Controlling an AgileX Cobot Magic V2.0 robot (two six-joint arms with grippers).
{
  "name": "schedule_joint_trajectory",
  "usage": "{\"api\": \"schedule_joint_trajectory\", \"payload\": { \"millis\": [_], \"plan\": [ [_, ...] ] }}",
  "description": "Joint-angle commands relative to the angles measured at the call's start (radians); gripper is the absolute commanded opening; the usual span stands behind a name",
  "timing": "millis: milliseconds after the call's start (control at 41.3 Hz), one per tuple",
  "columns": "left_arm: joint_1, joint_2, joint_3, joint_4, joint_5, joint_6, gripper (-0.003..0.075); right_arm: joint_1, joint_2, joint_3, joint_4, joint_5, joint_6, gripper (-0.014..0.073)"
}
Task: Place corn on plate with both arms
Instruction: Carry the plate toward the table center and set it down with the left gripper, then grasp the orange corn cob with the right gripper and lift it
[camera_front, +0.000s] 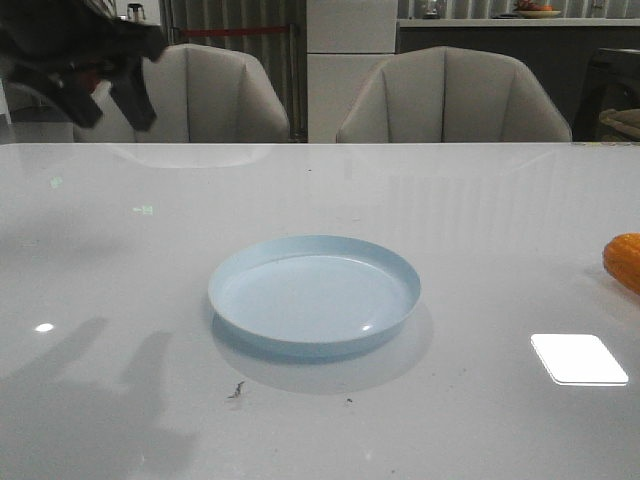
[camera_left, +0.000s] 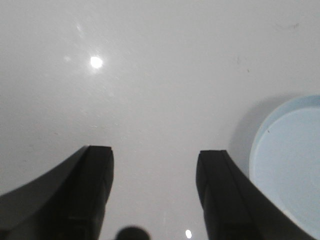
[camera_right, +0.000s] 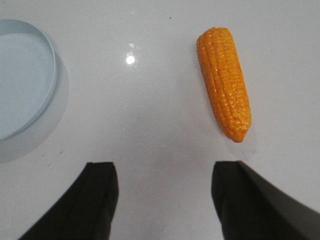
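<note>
The pale blue plate (camera_front: 314, 300) sits empty in the middle of the white table. The orange-yellow corn (camera_front: 624, 260) lies on the table at the far right edge of the front view, well apart from the plate. My left gripper (camera_front: 118, 115) hangs open and empty high at the back left. In the left wrist view, the left gripper (camera_left: 155, 155) is over bare table with the plate (camera_left: 292, 165) beside it. My right gripper (camera_right: 165, 170) is open and empty. It is above the table between the corn (camera_right: 223, 82) and the plate (camera_right: 22, 75), touching neither.
Two grey chairs (camera_front: 455, 95) stand behind the table's far edge. A bright glare patch (camera_front: 579, 359) lies on the table at the front right. A few small dark specks (camera_front: 237, 389) mark the table in front of the plate.
</note>
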Motion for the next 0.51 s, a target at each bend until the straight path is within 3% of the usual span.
{"api": "schedule_joint_trajectory", "payload": {
  "millis": [0, 194, 484],
  "plan": [
    [0.033, -0.132, 0.004, 0.019, -0.101, 0.000, 0.0440, -0.006, -0.005, -0.034, 0.010, -0.059, -0.004, 0.0519],
    [0.092, -0.310, 0.194, 0.021, -0.306, 0.000, 0.0440, -0.006, -0.004, -0.034, 0.010, -0.059, -0.004, 0.0519],
    [0.199, -0.575, 0.665, 0.027, -0.515, 0.000, 0.0440, -0.006, -0.003, -0.034, 0.010, -0.059, -0.004, 0.0519]
  ]
}}
